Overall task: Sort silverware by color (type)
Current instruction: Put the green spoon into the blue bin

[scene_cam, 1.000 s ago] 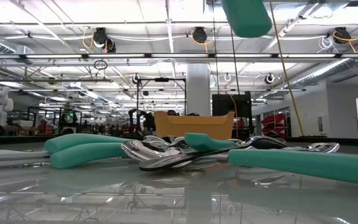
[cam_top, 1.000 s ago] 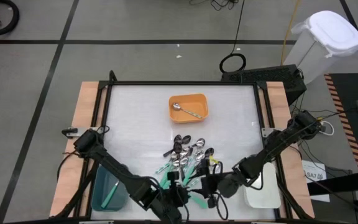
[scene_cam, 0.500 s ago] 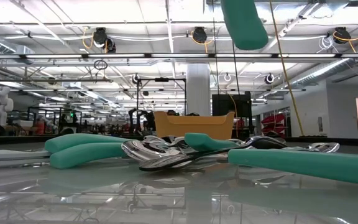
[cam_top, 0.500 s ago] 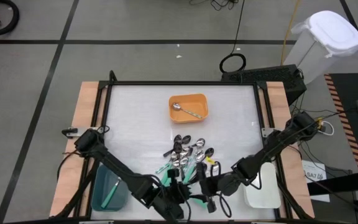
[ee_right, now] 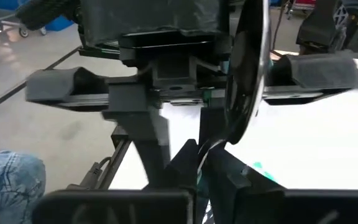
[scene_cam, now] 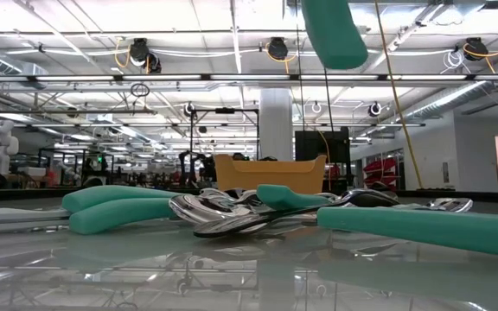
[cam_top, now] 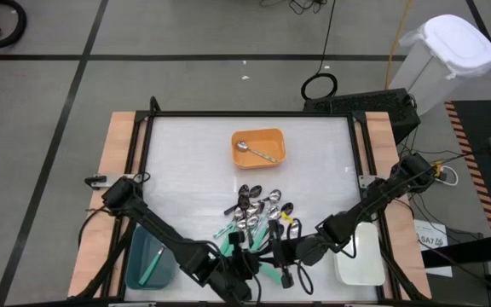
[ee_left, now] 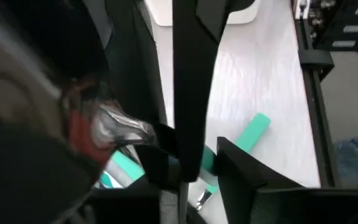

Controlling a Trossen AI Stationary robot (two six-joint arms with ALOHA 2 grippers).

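A teal-handled silver spoon (ee_right: 244, 81) stands upright in the air near the table's front edge, bowl on top. My left gripper (cam_top: 250, 260) and my right gripper (cam_top: 281, 254) meet it from opposite sides, both shut on it. In the low view a teal handle (scene_cam: 328, 33) hangs down from above; what holds it is out of that view. The rest of the silverware (cam_top: 258, 213) lies in a heap at mid-table: teal-handled, silver and black spoons lying across one another. My left gripper has the spoon's teal handle (ee_left: 188, 143) between its two fingers, which slant down from the table's left. The handle rises past them, clear of the table. My right gripper pinches the spoon's neck (ee_right: 202, 149) between its two fingers, coming nearly level from the table's right. The bowl stands above the fingers, edge-on to the camera, in front of my left gripper.
An orange tray (cam_top: 239, 136) at the far middle holds one silver spoon (cam_top: 254, 152). A teal tray (cam_top: 136, 256) with a teal-handled spoon stands at the near left, a white tray (cam_top: 361, 264) at the near right. A teal-handled spoon (ee_left: 253, 130) lies loose near the grippers.
My right gripper has tipped, and its fingers have swung a little toward my left gripper. The teal handle at the top of the low view has come a little lower and leaned over slightly.
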